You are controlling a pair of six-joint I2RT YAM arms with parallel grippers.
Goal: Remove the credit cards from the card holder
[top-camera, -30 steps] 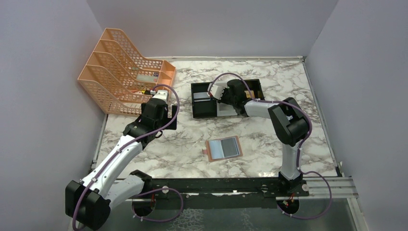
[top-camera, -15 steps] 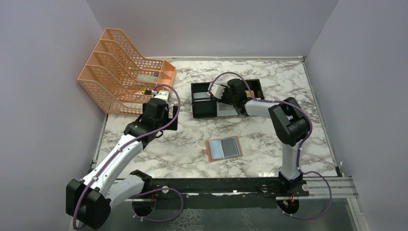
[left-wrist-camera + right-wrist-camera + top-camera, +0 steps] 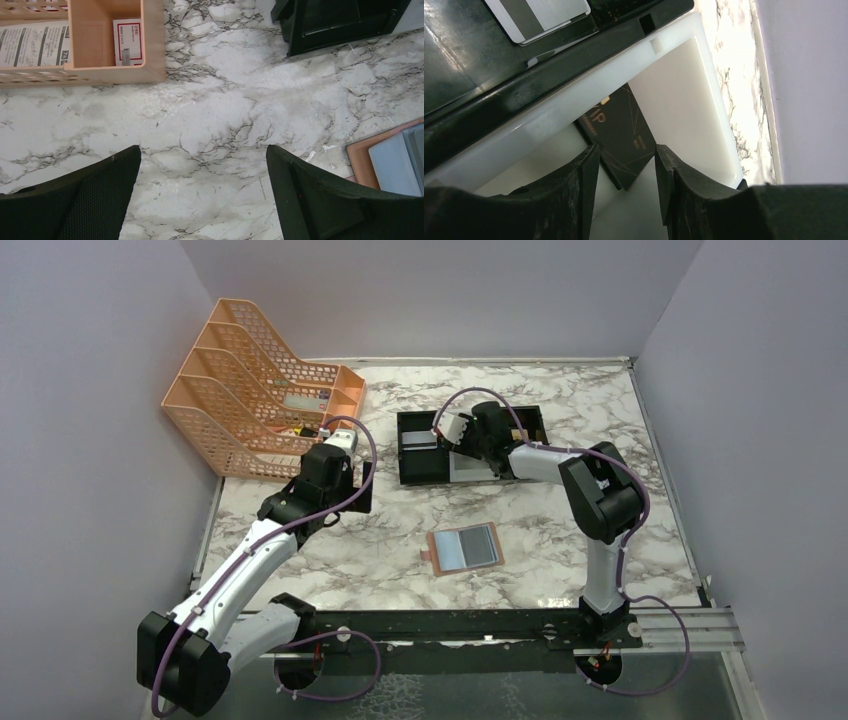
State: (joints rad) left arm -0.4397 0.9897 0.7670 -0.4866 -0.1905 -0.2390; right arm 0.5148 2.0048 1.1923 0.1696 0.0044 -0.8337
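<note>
**Desk:** Where do the cards lie?

**Photographer:** A dark grey plastic card (image 3: 616, 125) lies in the white box tray (image 3: 684, 100), under the right gripper (image 3: 625, 150), whose fingers stand parted. A silver-grey striped card (image 3: 544, 15) lies in the black tray (image 3: 464, 50).

**Desk:** The wallet?

**Photographer:** The tan leather card holder (image 3: 465, 548) lies open on the marble table (image 3: 380, 510), well apart. The left gripper (image 3: 202, 150) is spread wide and empty.

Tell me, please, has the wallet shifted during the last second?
No. The wallet lies at the same spot and angle, equally far from the black tray.
</note>
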